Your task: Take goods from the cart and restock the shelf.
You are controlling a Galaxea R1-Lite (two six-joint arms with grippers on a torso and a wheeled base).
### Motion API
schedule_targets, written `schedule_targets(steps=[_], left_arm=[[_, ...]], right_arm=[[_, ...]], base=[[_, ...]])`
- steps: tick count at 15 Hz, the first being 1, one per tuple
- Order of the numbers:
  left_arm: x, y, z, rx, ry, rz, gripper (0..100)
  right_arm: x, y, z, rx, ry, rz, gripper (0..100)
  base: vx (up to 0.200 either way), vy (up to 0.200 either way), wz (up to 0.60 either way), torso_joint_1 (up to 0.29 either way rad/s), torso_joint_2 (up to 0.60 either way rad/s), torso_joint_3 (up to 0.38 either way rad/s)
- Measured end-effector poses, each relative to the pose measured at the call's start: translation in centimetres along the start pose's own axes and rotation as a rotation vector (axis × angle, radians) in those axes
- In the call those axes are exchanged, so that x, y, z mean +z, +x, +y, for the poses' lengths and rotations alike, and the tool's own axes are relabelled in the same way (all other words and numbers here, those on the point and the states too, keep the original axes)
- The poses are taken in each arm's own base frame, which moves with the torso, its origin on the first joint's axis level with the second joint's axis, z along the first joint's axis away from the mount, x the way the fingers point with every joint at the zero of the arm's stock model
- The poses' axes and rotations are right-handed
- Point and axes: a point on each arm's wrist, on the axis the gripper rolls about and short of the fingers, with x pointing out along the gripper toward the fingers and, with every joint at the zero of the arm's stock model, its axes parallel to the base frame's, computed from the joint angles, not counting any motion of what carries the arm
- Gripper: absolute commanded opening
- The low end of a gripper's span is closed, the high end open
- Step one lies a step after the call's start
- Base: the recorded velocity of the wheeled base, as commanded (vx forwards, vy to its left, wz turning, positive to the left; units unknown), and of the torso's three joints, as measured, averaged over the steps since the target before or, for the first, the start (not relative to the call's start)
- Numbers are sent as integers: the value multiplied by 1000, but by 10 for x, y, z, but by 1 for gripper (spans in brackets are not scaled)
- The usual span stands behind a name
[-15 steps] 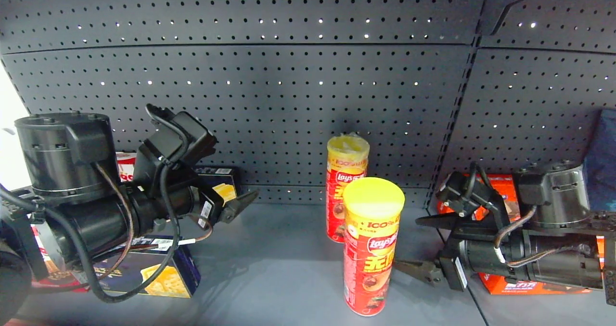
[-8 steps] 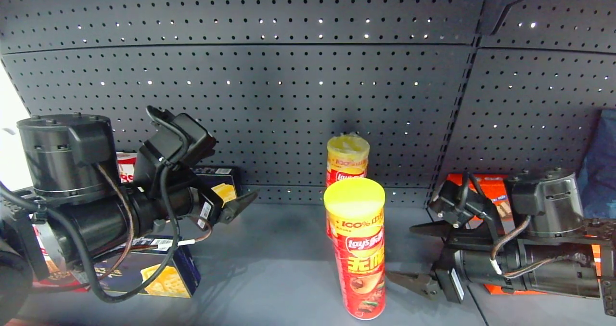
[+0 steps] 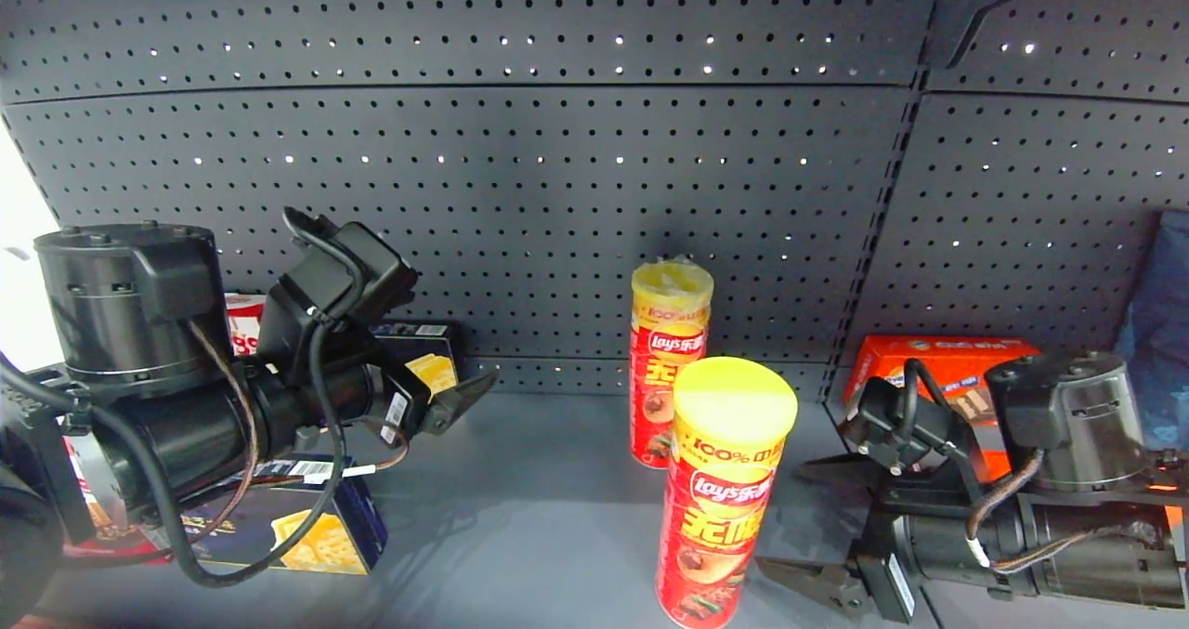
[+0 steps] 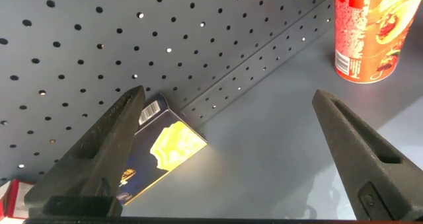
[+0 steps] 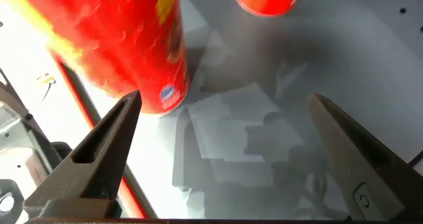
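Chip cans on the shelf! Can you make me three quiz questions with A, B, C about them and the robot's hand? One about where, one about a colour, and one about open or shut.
1. Where is the front chip can?
A. On the shelf, ahead of the back can.
B. On top of a blue box.
C. Lying on its side.

2. What colour is its lid?
A. Blue.
B. Yellow.
C. White.

3. How is the right gripper?
A. Shut on the can.
B. Shut on a box.
C. Open, holding nothing.

Answers:
1 A, it stands upright on the grey shelf, nearer the camera than the other can.
2 B, the top is plain yellow.
3 C, its fingers are spread wide, with the can beside them, not between them.
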Motion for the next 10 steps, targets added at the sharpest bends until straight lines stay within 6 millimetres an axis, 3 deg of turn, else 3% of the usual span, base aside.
schedule_targets(steps=[10], left_arm=[[0, 0, 0, 0, 0, -1, 100]], right_arm=[[2, -1, -2, -7, 1, -7, 100]], base=[[0, 0, 0, 0, 0, 0]])
